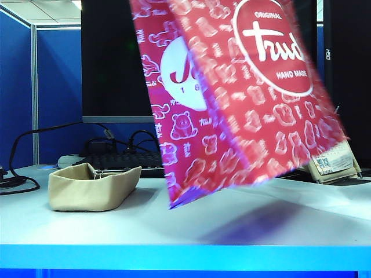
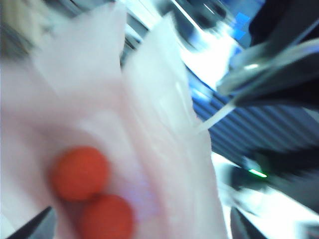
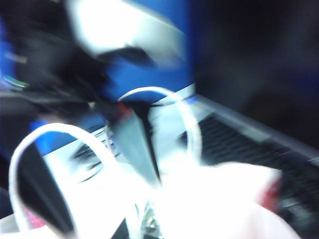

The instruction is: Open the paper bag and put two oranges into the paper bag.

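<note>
Both oranges (image 2: 79, 173) inside tilted paper bag (image 1: 232, 98); left pincer (image 2: 139, 230) spread, empty above mouth; right pincer (image 3: 142, 219) closed at the rim; lower bag upright onto worktop (image 1: 174, 226).

A pale table (image 1: 87, 231) with a bright blue front edge stands below the raised bag. Toward its left sits a low beige fabric tray (image 1: 93, 186), soft-walled and a little slumped. Behind that, a dark keyboard (image 1: 124, 162) lies flat near the back edge, with black cables (image 1: 23, 179) trailing off to the left. Over on the right a small tan object with a printed label (image 1: 333, 163) rests on the top (too blurred to name). A soft shadow (image 1: 261, 229) falls across the middle of the surface.
</note>
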